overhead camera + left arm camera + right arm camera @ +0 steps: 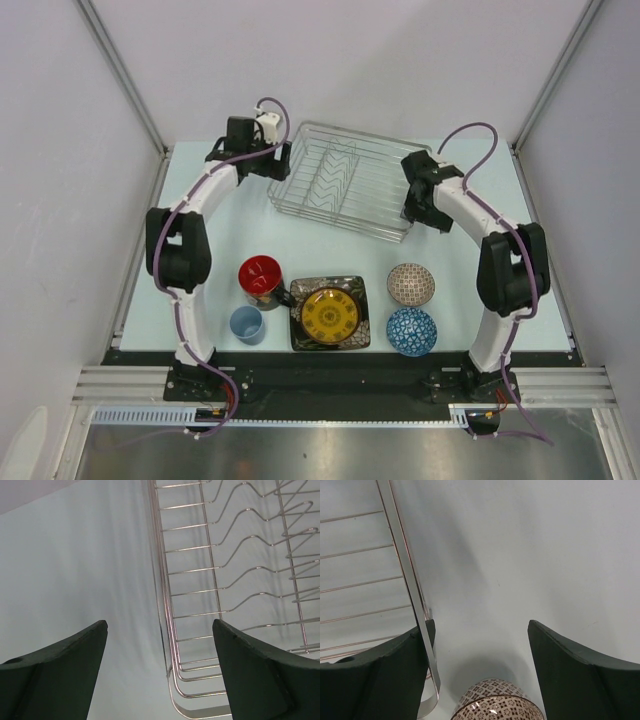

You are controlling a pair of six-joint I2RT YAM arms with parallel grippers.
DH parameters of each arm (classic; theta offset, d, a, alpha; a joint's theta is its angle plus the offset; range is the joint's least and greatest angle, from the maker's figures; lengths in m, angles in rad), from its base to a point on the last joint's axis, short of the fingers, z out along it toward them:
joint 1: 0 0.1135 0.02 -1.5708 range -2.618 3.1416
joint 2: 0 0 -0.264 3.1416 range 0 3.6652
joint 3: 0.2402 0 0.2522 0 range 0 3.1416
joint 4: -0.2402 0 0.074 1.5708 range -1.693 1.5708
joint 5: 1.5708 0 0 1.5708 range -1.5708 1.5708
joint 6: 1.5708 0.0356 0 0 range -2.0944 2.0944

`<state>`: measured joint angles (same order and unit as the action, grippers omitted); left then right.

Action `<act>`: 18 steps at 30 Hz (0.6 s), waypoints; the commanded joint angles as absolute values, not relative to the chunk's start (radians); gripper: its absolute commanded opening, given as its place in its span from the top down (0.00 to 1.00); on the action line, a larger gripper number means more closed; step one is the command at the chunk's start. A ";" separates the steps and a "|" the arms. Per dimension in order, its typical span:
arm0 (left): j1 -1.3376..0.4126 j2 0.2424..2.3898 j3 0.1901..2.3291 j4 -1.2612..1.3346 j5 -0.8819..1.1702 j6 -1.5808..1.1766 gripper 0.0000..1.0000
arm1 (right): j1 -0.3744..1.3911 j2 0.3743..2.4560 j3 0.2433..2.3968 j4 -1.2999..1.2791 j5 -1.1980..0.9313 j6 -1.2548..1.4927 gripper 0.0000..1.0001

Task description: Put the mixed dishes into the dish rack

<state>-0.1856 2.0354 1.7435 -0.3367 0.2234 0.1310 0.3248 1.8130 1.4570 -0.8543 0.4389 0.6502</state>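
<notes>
Top: dish rack (345,190) holds nothing; mug (261,279), cup (247,324), yellow plate (330,315) on square plate (300,342) and both bowls (411,331) sit on the counter (330,255). Left wrist: left pincer (160,645) released, empty, over the rack corner. Right wrist: right pincer (480,640) released, empty, pinkish bowl (495,702) below. All six left.

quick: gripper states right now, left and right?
Left gripper: open, fingers spread, holding nothing.
Right gripper: open, holding nothing; the dish rack rim runs beside one finger.
</notes>
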 commanded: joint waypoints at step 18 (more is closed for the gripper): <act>-0.213 1.887 1.445 -0.270 0.178 0.241 0.18 | 0.244 1.895 1.582 -0.838 0.373 0.624 0.18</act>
<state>-0.2035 1.9896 1.5295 -0.2413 0.1886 0.1776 0.2741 1.9896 1.6924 -0.8677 0.3817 0.5789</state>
